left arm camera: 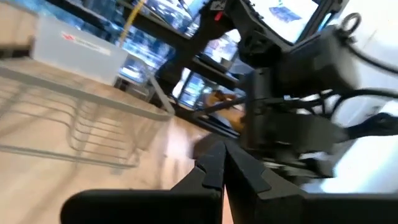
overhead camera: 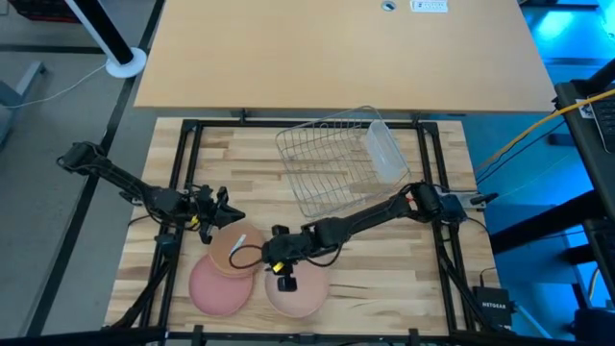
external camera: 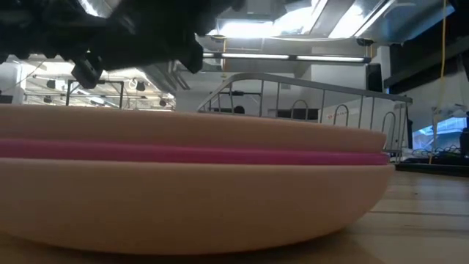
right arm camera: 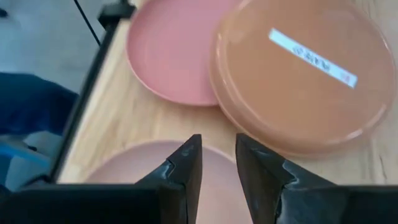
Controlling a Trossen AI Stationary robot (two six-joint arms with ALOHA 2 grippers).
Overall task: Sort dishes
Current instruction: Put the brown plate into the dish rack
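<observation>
Three dishes lie near the table's front edge. The tan-brown plate [overhead camera: 235, 252] carries a white label and overlaps the rim of the magenta-pink plate [overhead camera: 221, 285]. The pale peach plate [overhead camera: 298, 293] lies flat on the wood to their right. My right gripper [right arm camera: 217, 163] hangs open, slanting down over the peach plate [right arm camera: 137, 165], with nothing between its fingers. The pink plate [right arm camera: 171, 53] and the tan plate [right arm camera: 305, 74] lie beyond it. My left gripper [left arm camera: 219, 169] is shut and empty, held level above the table, just beyond the tan plate at the left.
A silver wire rack [overhead camera: 332, 163] stands at the far middle of the table, with a clear plastic container [overhead camera: 386, 152] at its right end. Black frame rails [overhead camera: 183, 183] run along the table's left and right sides. Bare wood lies right of the peach plate.
</observation>
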